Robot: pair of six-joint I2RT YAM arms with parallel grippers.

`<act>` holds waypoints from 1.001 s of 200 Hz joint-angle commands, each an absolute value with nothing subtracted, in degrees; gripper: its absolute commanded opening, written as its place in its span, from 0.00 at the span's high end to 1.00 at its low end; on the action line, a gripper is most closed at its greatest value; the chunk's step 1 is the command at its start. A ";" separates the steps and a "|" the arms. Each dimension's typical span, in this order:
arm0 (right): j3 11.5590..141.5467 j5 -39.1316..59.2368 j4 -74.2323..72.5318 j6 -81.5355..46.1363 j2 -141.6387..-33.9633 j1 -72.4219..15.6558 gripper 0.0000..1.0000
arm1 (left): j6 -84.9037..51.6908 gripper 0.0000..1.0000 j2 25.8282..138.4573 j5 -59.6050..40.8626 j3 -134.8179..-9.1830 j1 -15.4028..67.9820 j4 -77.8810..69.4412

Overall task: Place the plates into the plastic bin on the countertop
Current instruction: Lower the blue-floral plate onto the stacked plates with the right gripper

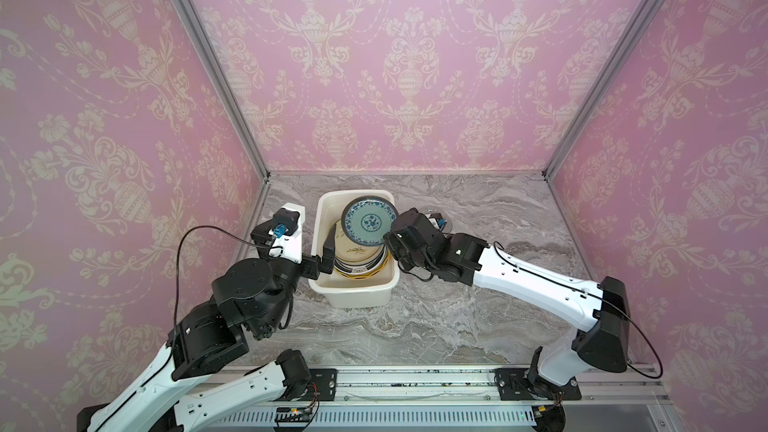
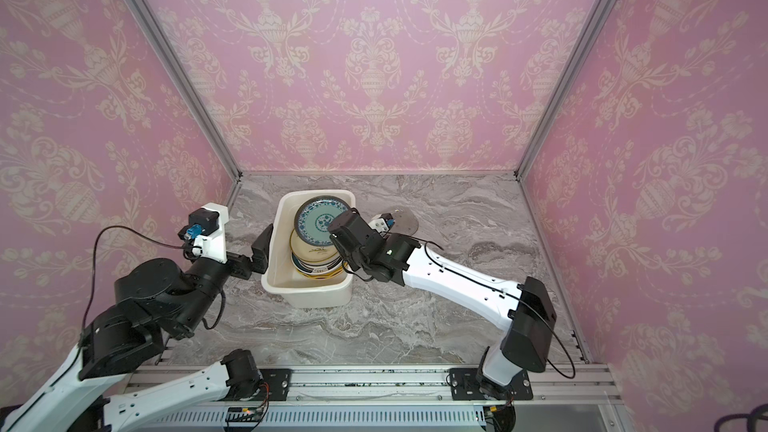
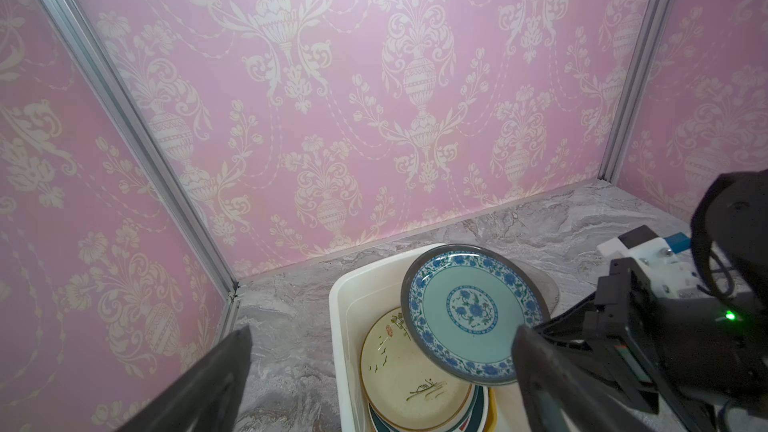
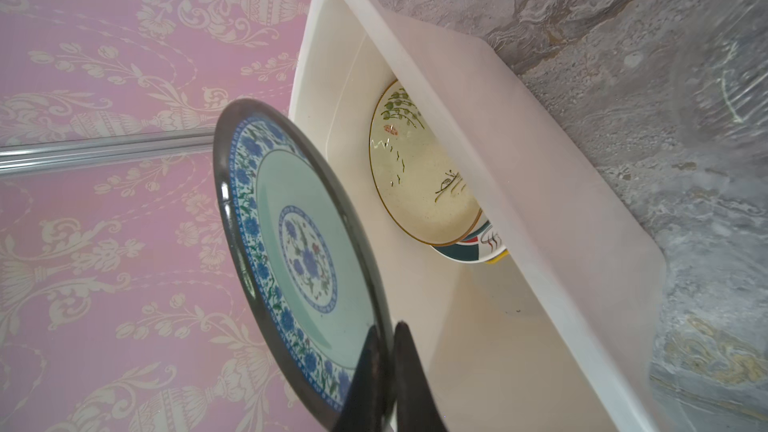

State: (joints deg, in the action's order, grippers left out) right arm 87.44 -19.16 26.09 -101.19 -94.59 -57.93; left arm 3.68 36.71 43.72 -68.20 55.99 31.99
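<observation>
One round-cornered white plastic bin [image 1: 357, 295] sits on the grey marbled countertop [image 1: 457, 305]. Inside it at least three round plates [image 1: 359, 268] are stacked, a cream sprigged plate [image 3: 411, 371] on top. Above the bin, the right gripper [image 4: 386, 367] clamps one glossy blue-patterned plate [image 1: 368, 222], tilted. One clear glass plate [image 2: 407, 224] lies just right of the bin. The left gripper [image 3: 380, 384] gapes high above the countertop.

The blue-patterned plate [image 4: 299, 251] is glazed and glossy, with light glinting along its dark rim. The cream plate [image 3: 407, 376] has a softer, speckled glaze. The bin [image 4: 498, 184] is smooth white plastic, faintly translucent and matt. The counter [image 1: 478, 317] looks like smooth grey marble with a dull sheen. The glass plate [image 2: 405, 220] is clear. The walls [image 1: 415, 56] carry matt pink patterned paper between brushed metal strips [image 1: 205, 56]. The right hand [image 4: 385, 332] has matt black fingers [image 4: 409, 376].
</observation>
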 commanded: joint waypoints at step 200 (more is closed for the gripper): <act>126.74 -26.21 46.42 -114.27 -131.46 -58.07 1.00 | 9.77 0.01 31.99 46.85 -63.81 55.63 25.86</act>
State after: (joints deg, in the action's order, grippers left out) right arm 123.11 -25.19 42.02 -114.06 -129.14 -58.48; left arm 8.19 32.86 45.41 -64.64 55.99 27.31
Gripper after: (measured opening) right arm 0.072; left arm 0.993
